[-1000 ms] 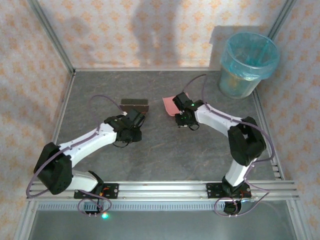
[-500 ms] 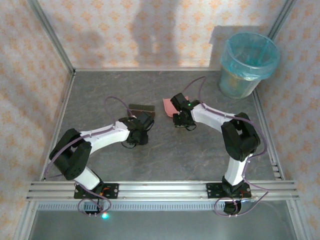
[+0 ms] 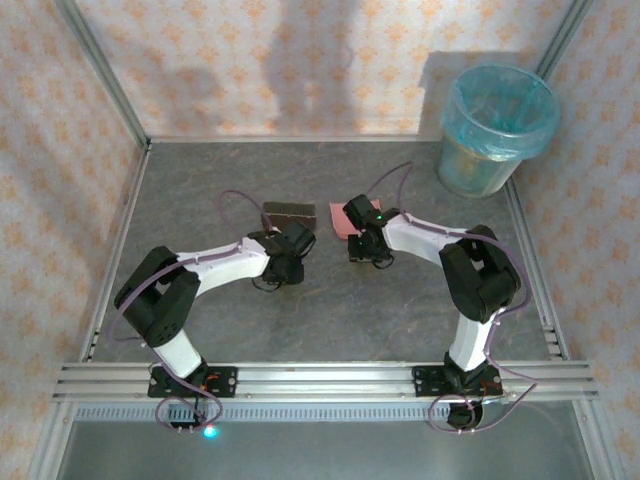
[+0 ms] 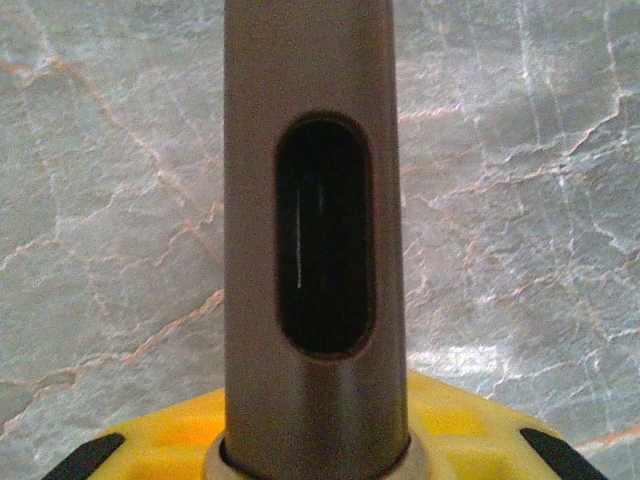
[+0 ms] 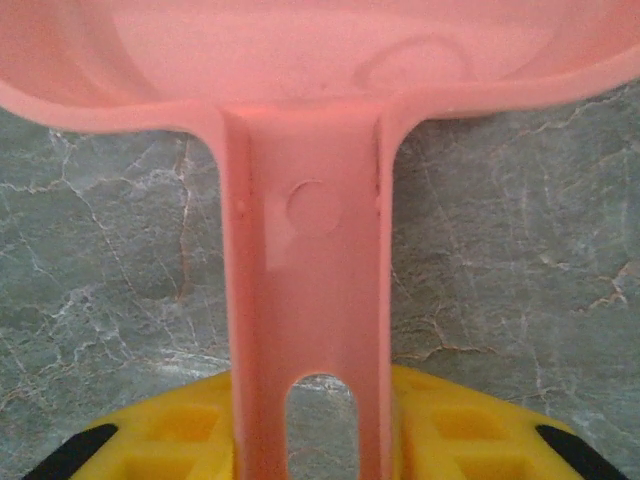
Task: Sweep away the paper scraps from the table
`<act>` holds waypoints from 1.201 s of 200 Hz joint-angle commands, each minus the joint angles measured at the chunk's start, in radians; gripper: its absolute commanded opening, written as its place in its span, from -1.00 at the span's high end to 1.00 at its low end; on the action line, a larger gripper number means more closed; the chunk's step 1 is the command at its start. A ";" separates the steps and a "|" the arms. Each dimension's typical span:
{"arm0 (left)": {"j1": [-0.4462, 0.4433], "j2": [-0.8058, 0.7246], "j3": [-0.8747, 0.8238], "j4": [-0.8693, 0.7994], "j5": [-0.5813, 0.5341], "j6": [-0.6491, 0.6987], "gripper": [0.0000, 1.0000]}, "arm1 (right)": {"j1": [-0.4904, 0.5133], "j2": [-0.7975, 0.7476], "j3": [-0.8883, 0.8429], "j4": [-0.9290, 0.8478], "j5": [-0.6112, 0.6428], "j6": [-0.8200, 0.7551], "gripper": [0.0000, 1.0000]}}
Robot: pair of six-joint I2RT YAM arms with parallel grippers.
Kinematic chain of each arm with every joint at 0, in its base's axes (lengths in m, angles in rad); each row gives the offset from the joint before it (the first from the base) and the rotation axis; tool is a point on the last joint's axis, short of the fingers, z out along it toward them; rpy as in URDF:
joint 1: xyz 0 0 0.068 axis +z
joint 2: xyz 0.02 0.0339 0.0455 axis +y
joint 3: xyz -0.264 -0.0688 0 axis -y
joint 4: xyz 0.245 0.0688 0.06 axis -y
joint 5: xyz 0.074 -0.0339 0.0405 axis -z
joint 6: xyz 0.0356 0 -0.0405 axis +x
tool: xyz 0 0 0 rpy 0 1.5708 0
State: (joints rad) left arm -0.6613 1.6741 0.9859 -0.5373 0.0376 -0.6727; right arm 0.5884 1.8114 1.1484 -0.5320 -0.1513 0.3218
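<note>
My left gripper [image 3: 289, 247] is shut on the handle [image 4: 250, 250] of the dark brown hand brush [image 3: 287, 212], whose head rests on the table [image 3: 330, 310] near the middle. In the left wrist view the left gripper [image 4: 315, 452] has the slotted handle running straight up from the jaws. Just to the right, my right gripper [image 3: 362, 234] is closed on the handle [image 5: 310, 300] of the pink dustpan [image 3: 341, 217]. The pan's scoop [image 5: 310, 60] lies on the table beyond the right gripper [image 5: 312, 440]. The paper scraps are out of view.
A light blue bin [image 3: 497, 130] with a plastic liner stands at the back right corner. Aluminium rails edge the table, with patterned beige walls behind them. Bare dark stone-patterned surface lies between the arms and the near rail [image 3: 320, 378].
My left arm has carried the brush to the right, so its head now sits close beside the dustpan. The right arm has pulled in slightly, and the dustpan has barely shifted.
</note>
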 commanded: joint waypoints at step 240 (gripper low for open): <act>0.000 -0.575 0.120 -0.317 -0.874 -0.244 -1.00 | -0.346 -1.068 -0.691 0.328 0.523 0.274 -0.99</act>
State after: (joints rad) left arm -0.6739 1.1522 1.0775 -0.7090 -0.4595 -0.7498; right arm 0.3119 0.7830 0.4900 -0.2405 0.2523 0.4747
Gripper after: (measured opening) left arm 0.976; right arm 0.995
